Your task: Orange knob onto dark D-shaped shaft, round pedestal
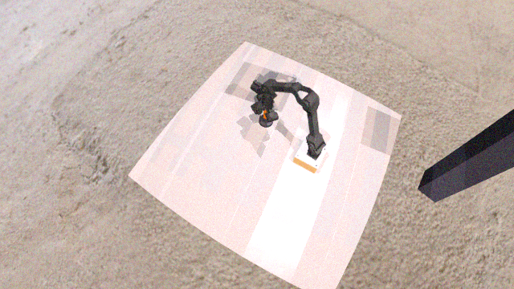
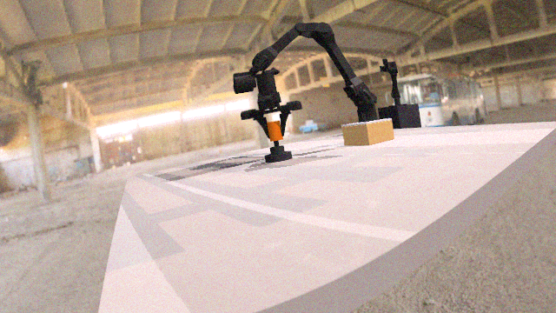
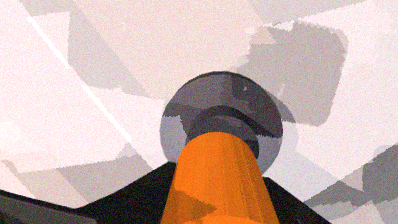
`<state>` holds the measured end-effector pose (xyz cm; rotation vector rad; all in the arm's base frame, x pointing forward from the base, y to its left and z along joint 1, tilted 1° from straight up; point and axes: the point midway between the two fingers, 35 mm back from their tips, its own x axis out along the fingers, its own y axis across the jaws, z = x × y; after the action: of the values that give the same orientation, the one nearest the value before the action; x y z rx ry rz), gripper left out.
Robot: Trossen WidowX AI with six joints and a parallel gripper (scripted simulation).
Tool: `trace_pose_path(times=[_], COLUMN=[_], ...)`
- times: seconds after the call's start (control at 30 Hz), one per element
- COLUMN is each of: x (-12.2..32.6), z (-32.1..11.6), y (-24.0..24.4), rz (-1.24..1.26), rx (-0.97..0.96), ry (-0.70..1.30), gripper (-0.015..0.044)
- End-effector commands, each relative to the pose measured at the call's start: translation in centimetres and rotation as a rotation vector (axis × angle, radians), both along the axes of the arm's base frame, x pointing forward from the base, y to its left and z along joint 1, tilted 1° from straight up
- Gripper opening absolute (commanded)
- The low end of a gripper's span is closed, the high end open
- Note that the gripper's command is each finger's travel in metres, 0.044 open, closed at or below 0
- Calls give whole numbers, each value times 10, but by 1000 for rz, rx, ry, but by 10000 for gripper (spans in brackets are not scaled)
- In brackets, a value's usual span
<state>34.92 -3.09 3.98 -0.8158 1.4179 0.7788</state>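
The orange knob (image 1: 265,115) (image 2: 274,130) (image 3: 220,175) is upright between the fingers of my gripper (image 2: 275,130), which is shut on it. Below it is the dark round pedestal (image 1: 266,124) (image 2: 278,156) (image 3: 225,87), a wide disc with a narrower raised step. In the exterior view a short piece of the dark shaft (image 2: 276,143) shows between the knob's lower end and the pedestal, so the knob is above the pedestal. The wrist view shows the knob over the step; the shaft's top and flat side are hidden. Whether the shaft's tip is inside the hole I cannot tell.
The arm's base stands on a block (image 1: 305,164) (image 2: 368,133) with tan sides, right of the pedestal. The pale table top (image 1: 201,168) (image 2: 261,261) carries shadow patches. A dark beam (image 1: 470,164) enters at the right in the top view. A dark box with a post (image 2: 406,116) stands behind the block.
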Motion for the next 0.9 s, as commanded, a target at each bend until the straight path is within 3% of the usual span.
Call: trace_pose_path(times=[0.0,0.87], x=[5,7], z=[5,3], y=[-1,-1], rz=[32,86], rx=[-5,-6], ry=[-14,-13], gripper=[0,0])
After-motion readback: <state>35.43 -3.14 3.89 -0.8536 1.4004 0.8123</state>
